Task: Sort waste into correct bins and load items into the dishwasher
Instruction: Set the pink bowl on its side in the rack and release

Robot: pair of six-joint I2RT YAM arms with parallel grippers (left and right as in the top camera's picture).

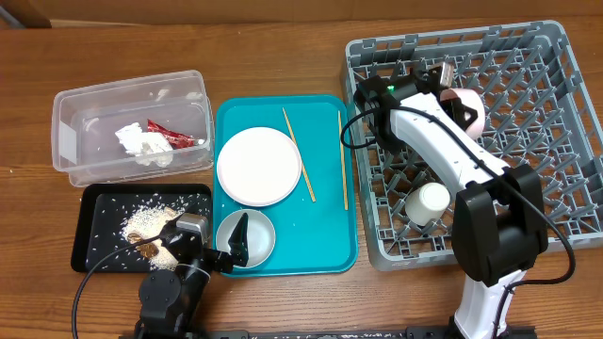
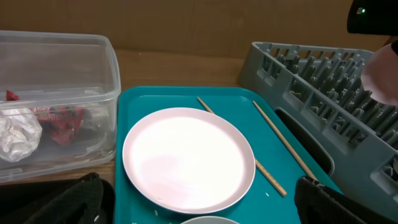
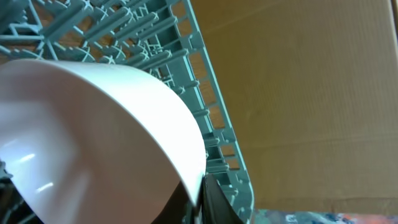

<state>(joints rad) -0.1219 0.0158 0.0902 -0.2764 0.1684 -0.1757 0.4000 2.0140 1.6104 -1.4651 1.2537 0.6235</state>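
Left of rack (image 1: pixel 589 141): napkin (image 1: pixel 139 141) and wrapper (image 1: pixel 174 135) binned, rice (image 1: pixel 146 221) on black tray; plate (image 1: pixel 257 167), white bowl (image 1: pixel 264 235) and chopsticks (image 1: pixel 300 155) not yet loaded. Cup (image 1: pixel 431 201) sits in rack. Right gripper (image 3: pixel 200 202) is clenched on pink bowl (image 3: pixel 93 124) rim over rack's far side; left gripper (image 1: pixel 196 240) is spread wide, empty.

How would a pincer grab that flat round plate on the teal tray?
Probably by its rim at the far edge, coming down from above. The plate lies flat, so only its raised edge is thin enough for a pincer to close on. A chopstick runs along its right side and the white bowl crowds the near side; the far edge has bare teal tray beyond it.
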